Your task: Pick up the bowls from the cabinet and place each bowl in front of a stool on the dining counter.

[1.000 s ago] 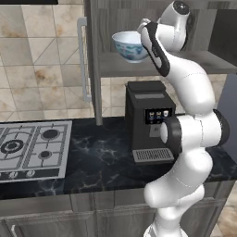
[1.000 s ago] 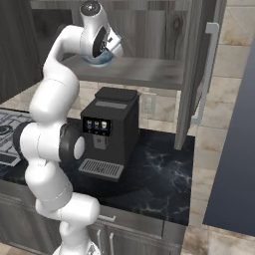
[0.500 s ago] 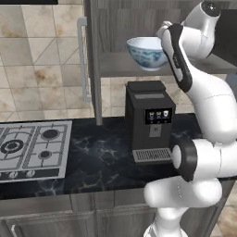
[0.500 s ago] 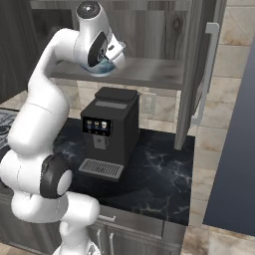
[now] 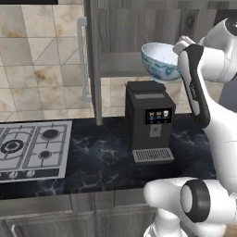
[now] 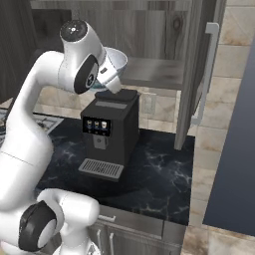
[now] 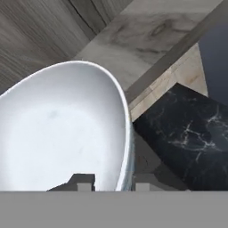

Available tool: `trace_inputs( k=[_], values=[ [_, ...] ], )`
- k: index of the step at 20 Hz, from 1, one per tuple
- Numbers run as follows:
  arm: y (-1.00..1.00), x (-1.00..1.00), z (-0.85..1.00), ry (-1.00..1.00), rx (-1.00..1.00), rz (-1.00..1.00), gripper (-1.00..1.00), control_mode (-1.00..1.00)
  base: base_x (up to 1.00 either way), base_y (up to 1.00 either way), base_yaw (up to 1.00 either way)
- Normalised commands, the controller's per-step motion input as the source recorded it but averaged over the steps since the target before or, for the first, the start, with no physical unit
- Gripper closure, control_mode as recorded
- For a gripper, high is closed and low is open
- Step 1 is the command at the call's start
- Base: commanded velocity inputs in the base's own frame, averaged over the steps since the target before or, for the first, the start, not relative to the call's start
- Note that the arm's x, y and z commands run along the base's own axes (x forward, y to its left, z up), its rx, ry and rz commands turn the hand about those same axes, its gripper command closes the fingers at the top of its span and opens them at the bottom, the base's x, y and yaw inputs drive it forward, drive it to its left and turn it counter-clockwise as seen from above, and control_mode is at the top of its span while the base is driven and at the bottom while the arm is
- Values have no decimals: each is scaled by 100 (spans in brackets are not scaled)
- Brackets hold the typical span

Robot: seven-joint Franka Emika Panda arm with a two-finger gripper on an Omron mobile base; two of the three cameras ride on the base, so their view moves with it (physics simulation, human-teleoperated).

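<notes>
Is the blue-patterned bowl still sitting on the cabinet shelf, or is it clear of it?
Apart. In the left base view the bowl hangs in front of the shelf, above the coffee machine, carried by the tool.

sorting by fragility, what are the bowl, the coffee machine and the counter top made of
Bowl: likely glazed ceramic, glossy white with blue pattern. Coffee machine: seems matte black plastic or metal, unclear which. Counter top: polished black stone, white veins like marble.
</notes>
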Motion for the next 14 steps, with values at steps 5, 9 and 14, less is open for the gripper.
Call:
trace_inputs(
  k=[5, 9, 14],
  values=[
    [0, -40, -9, 1, 0, 0, 100, 100, -60, 0, 0],
    [0, 0, 0, 0, 0, 0, 100, 100, -100, 0, 0],
    [0, 0, 0, 0, 0, 0, 100, 100, -100, 1, 0]
  ],
)
